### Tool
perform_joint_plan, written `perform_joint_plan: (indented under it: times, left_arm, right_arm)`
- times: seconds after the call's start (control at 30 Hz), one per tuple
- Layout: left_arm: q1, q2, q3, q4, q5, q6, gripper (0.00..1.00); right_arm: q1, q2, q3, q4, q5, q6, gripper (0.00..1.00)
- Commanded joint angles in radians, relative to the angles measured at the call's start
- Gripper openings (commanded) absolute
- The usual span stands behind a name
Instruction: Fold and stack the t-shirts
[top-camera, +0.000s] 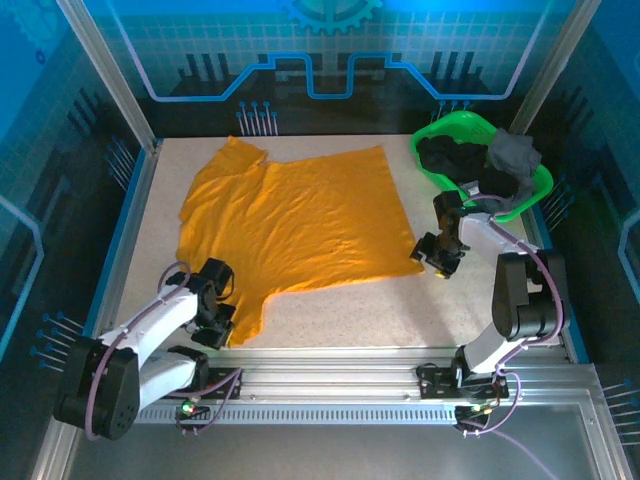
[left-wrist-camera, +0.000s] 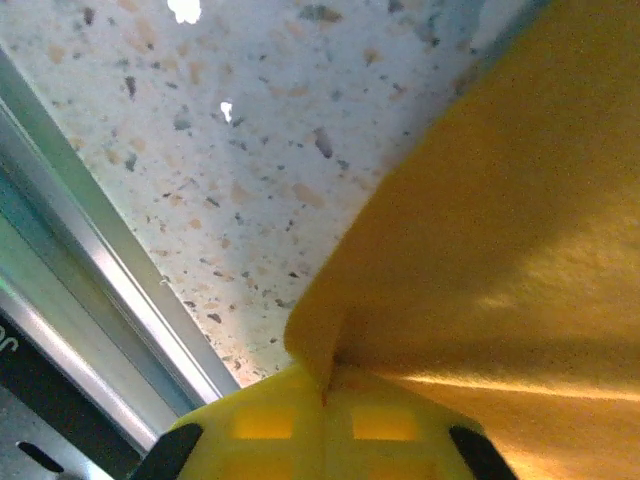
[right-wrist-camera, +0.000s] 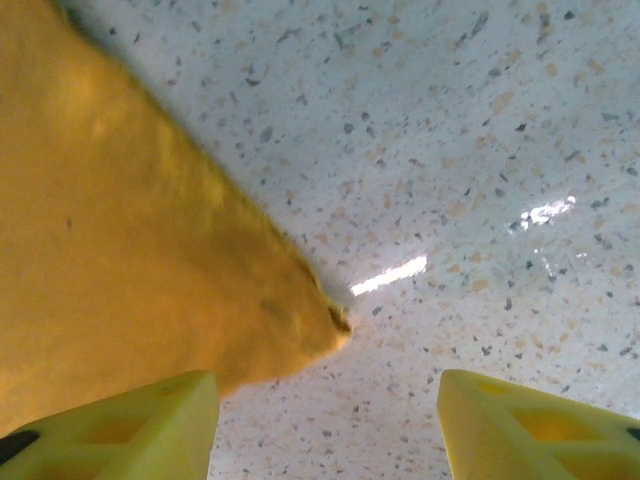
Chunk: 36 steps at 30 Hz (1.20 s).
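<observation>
- In the middle of the speckled table (top-camera: 400, 310), got the orange-yellow t-shirt (top-camera: 295, 220) spread out mostly flat, with a few soft wrinkles toward the near side.
- Pointing one flap of it at the far-left corner and hanging another down toward the near edge, so pretty much lying sideways.
- Down at that near flap, pinched by the left gripper (top-camera: 222, 305). From the left wrist cam, looks like the yellow fingers (left-wrist-camera: 250, 425) pressed together with a fold of orange cloth caught right in the seam between them.
- Over at the shirt's near-right corner, parked low with the right gripper (top-camera: 437, 257), jaws spread wide and holding nothing.
- From the right wrist cam, can see the cloth corner lying on the table between and just ahead of the two yellow fingers (right-wrist-camera: 120, 420), apparently touching neither.
- Further out, at the far-right corner, got a bright green basket (top-camera: 470, 130) with a black t-shirt (top-camera: 450, 160) bunched inside and a dark grey t-shirt (top-camera: 512, 152) draped over the rim.
- Just beside the pinched flap in the left wrist cam, an aluminium rail (left-wrist-camera: 100, 300) running along the table edge.
</observation>
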Motion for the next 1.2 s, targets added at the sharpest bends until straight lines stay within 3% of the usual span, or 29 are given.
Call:
perform_joint_plan:
  times: [0.0,0.17,0.3,0.43,0.53,0.6,0.73,0.93,1.17]
  left_arm:
    - [-0.007,-0.029,0.026,0.039,-0.076,-0.005,0.00]
    - [-0.007,-0.098,0.025,0.002,-0.075,-0.018,0.00]
    - [-0.007,-0.132,0.026,-0.011,-0.073,-0.027,0.00]
    - [-0.006,-0.160,0.039,-0.034,-0.079,-0.025,0.00]
    - [-0.007,-0.178,0.052,-0.045,-0.086,-0.018,0.00]
    - [-0.007,-0.193,0.074,-0.044,-0.100,-0.008,0.00]
    - [-0.005,-0.203,0.152,-0.029,-0.142,0.038,0.00]
    - [0.021,-0.173,0.255,0.035,-0.159,0.074,0.00]
    - [0.122,-0.041,0.396,0.218,-0.123,0.193,0.00]
  right_arm:
    - [-0.015,0.027,-0.001,0.019,-0.010,0.035,0.59]
    - [-0.008,0.066,-0.003,0.021,-0.043,0.061,0.48]
    - [0.008,0.011,-0.072,0.051,-0.020,0.088,0.47]
    - [0.005,0.060,-0.064,0.066,-0.045,0.091,0.42]
    - [0.010,0.081,-0.052,0.108,-0.068,0.098,0.31]
    - [0.017,0.083,-0.026,0.081,-0.052,0.101,0.17]
    - [0.034,0.003,-0.025,0.062,-0.023,0.122,0.00]
    - [0.060,-0.044,0.045,-0.004,-0.014,0.137,0.00]
    - [0.082,0.028,0.215,-0.055,-0.049,0.139,0.00]
